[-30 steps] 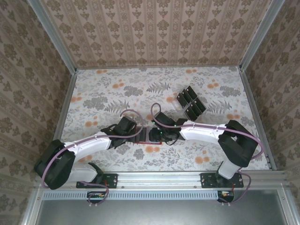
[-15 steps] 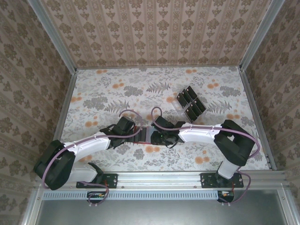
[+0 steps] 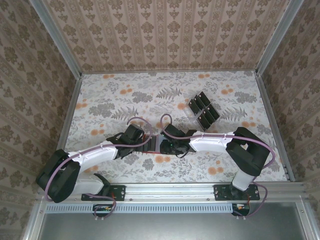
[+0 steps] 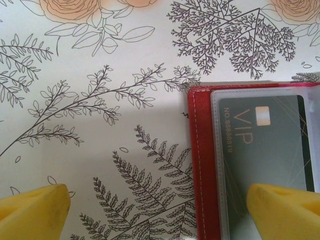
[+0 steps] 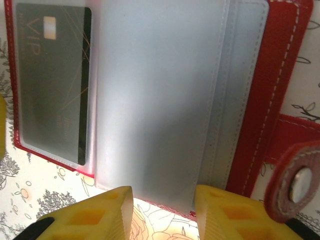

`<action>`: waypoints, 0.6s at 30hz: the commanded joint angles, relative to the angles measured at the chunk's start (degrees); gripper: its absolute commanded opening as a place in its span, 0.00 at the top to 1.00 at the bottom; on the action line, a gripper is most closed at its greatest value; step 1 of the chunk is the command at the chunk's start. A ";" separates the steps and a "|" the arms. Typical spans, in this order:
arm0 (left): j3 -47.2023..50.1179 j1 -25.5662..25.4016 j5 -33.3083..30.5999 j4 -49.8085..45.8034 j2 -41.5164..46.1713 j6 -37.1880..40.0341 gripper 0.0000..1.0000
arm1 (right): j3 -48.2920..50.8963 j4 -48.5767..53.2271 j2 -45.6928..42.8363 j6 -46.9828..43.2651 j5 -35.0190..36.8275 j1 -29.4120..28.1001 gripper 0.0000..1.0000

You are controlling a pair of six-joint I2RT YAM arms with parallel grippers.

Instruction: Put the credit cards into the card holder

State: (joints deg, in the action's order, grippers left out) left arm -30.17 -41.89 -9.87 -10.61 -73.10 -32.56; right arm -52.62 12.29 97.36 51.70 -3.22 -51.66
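The red card holder [image 3: 155, 145] lies open on the floral table between both grippers. One dark VIP credit card [image 4: 265, 145] sits inside a clear sleeve of the card holder [image 4: 201, 165]. My left gripper [image 4: 157, 212] is open wide, its right fingertip [image 4: 285, 210] over that sleeve and its left one over bare table. My right gripper [image 5: 162, 210] hovers at the card holder's [image 5: 250, 100] near edge, jaws apart, with a loose clear sleeve [image 5: 155, 100] between them. The VIP card [image 5: 52, 75] is at the left. Several black credit cards [image 3: 202, 109] lie at the back right.
The clasp tab [image 5: 295, 185] with its metal snap sticks out at the card holder's right edge. Wallpapered walls with metal posts [image 3: 75, 95] enclose the table. Bare patterned table [image 3: 125, 95] spreads behind the grippers.
My right arm has come down slightly over the card holder and its jaws have narrowed a little. The left arm has stayed put.
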 commanded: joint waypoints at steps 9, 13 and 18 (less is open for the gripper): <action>0.73 0.42 0.62 0.50 0.50 1.00 0.00 | -0.60 -5.73 0.47 1.73 -1.67 -0.16 0.61; 0.98 0.47 0.49 0.44 0.85 1.00 0.00 | -0.94 -7.71 0.88 1.81 -2.37 -0.01 0.60; 1.41 0.48 -0.93 -0.30 2.17 0.42 0.00 | -3.20 -8.43 2.19 1.52 -3.56 0.18 0.59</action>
State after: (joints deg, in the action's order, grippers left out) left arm -29.76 -41.89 -9.69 -10.26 -72.75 -32.56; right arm -53.47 5.58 98.35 52.77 -5.21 -51.64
